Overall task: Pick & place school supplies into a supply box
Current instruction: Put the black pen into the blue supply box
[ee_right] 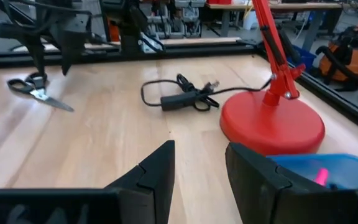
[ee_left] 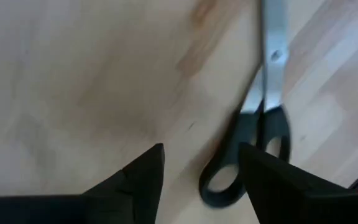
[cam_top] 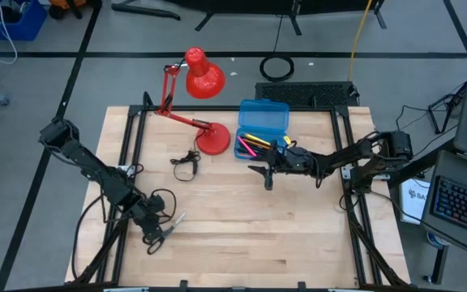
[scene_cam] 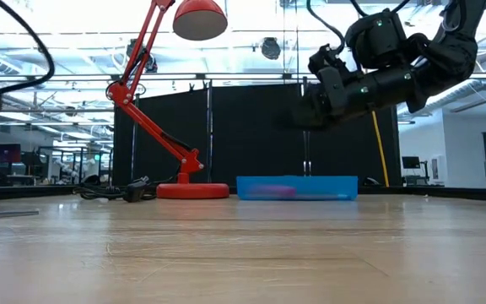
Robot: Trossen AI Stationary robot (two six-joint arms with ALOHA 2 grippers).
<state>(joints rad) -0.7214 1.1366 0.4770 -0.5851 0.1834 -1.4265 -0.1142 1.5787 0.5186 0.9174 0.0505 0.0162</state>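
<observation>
Your worktop [cam_top: 233,235]: pale wood planks, smooth with a satin sheen. Your scissors [ee_left: 260,124]: bright metal blades, glossy black plastic handles. Your supply box [cam_top: 263,119]: glossy, see-through blue plastic. Your desk lamp [ee_right: 272,121]: smooth red finish, glossy base. Your left gripper [ee_left: 201,168]: matt black fingers.

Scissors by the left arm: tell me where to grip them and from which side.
Grip the scissors across the narrow neck where the black handles meet the blades, coming straight down. They lie flat on the table, blades closed, so the loops are too wide. The open left pincer hangs just above.
</observation>
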